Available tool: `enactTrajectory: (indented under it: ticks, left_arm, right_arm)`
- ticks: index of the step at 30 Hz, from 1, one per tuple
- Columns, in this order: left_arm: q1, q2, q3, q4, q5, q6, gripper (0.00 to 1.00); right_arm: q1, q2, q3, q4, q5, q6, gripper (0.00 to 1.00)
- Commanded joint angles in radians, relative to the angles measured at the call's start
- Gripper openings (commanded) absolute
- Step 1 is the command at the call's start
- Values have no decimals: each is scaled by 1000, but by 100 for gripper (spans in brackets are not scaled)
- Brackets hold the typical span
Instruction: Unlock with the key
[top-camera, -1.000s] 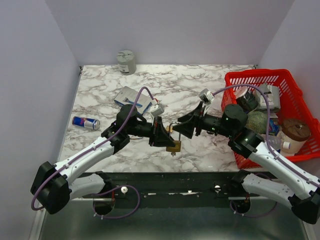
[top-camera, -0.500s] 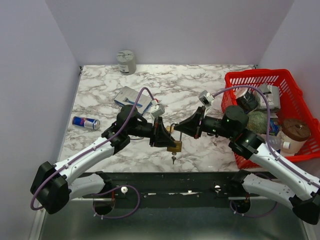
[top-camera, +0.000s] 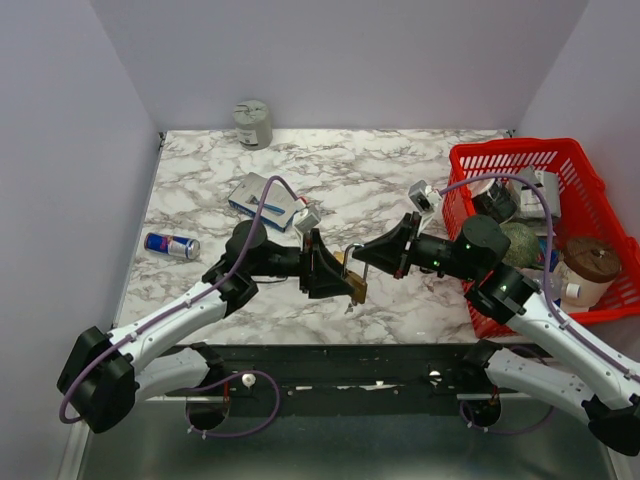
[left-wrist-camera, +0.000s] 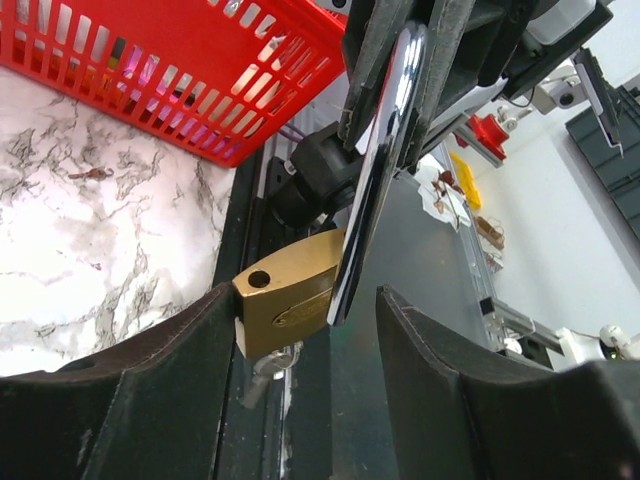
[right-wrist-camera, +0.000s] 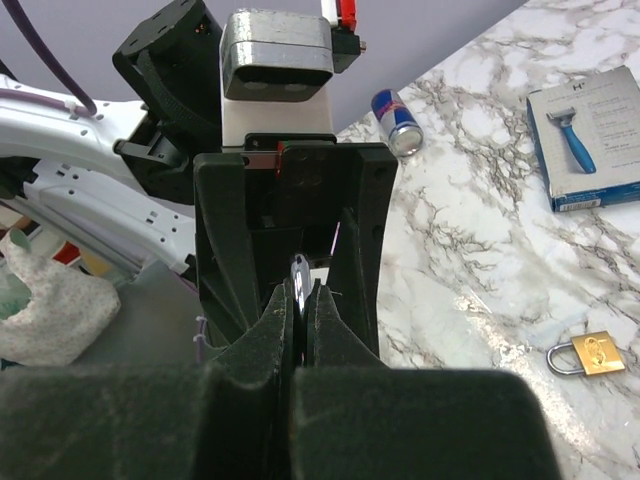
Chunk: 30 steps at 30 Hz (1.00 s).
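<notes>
Padlock (left-wrist-camera: 290, 295): brass, key (left-wrist-camera: 263, 374) in base, hung by shackle (left-wrist-camera: 385, 150) from clamped right fingers (right-wrist-camera: 255, 370); left fingers (left-wrist-camera: 150, 400) apart, flanking body, likely to leave the key reachable.

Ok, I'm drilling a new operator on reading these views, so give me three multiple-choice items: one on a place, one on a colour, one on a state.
1. Where is the drink can? A held in a gripper; B lying on the table near its left edge; C hanging in mid-air.
2. What colour is the padlock body? A red; B blue; C brass.
3. How is the right gripper? A wide open; B shut on the shackle; C holding the can.
Answers: B, it lies on the marble at far left; C, the left wrist view shows brass; B, its fingers pinch the silver bar.
</notes>
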Motion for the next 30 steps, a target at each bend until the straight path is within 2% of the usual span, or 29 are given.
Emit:
enactTrajectory:
  ticks: [1,3,5,6,7,9,11,16,18,20,24,28,30]
  left_arm:
    - [-16,-18,-13,50,-52,1,68]
    - [-23,-19,-14,23,-116,11,71]
    - [-57,-44,-10,-88,-200,88,75]
    - [-74,-56,7,-135,-313,126,76]
    - [-92,-73,18,-218,-361,178,77]
    - [-146,-90,35,-255,-468,205,81]
    - [-180,-111,24,-235,-507,180,83]
    - [-211,-102,-48,-85,-526,90,83]
    - [-212,-90,-49,-74,-555,73,83]
    - [-211,-90,-39,-135,-624,79,82]
    - [-200,-108,19,-238,-620,143,83]
    - [-146,-133,84,-355,-523,202,88]
    - [-73,-139,116,-421,-433,220,90]
  right_arm:
    - [5,-18,2,88,23,23,1]
    - [5,-29,-2,96,35,28,1]
    - [5,-38,-2,78,75,29,1]
    - [5,-41,3,69,92,26,1]
    - [5,-41,6,59,119,22,1]
    - [5,-33,11,35,147,19,1]
    - [5,-26,17,23,176,19,1]
    - [5,3,11,10,274,34,1]
    - [5,7,0,4,317,42,1]
    - [5,17,-5,-4,386,46,1]
    - [3,56,-8,-60,451,16,1]
    - [-73,131,-14,-63,407,11,1]
    - [-110,184,-14,-54,376,8,1]
